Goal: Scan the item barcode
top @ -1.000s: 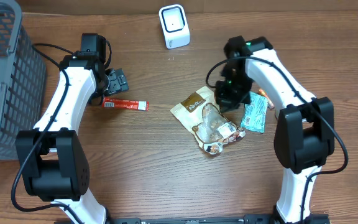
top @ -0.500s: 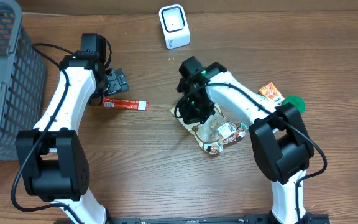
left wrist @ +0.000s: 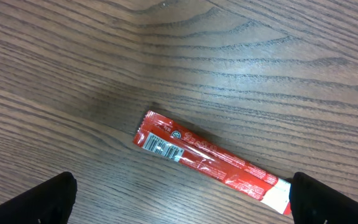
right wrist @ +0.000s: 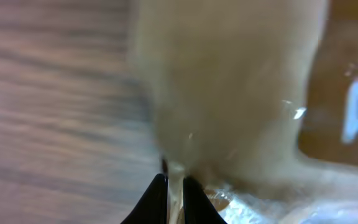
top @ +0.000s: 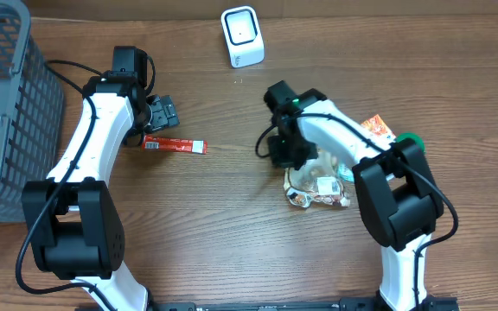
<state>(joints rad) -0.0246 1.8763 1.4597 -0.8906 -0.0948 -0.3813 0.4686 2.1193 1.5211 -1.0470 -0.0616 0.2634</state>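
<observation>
Tan plastic snack bag (right wrist: 229,87), edge pinched by right fingers (right wrist: 154,202), likely bound for scanning; left fingers (left wrist: 36,199) gape empty.

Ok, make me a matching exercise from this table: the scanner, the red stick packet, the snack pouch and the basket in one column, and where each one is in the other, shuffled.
Things:
1. white scanner
2. red stick packet
3. snack pouch
4. grey basket

Places:
A. pinched at its edge between the right fingers
B. at the left edge of the table
C. lying flat beneath the open left fingers
D. standing at the far side, between the two arms

Pairs: 1-D, 2-C, 3-A, 4-B.
</observation>
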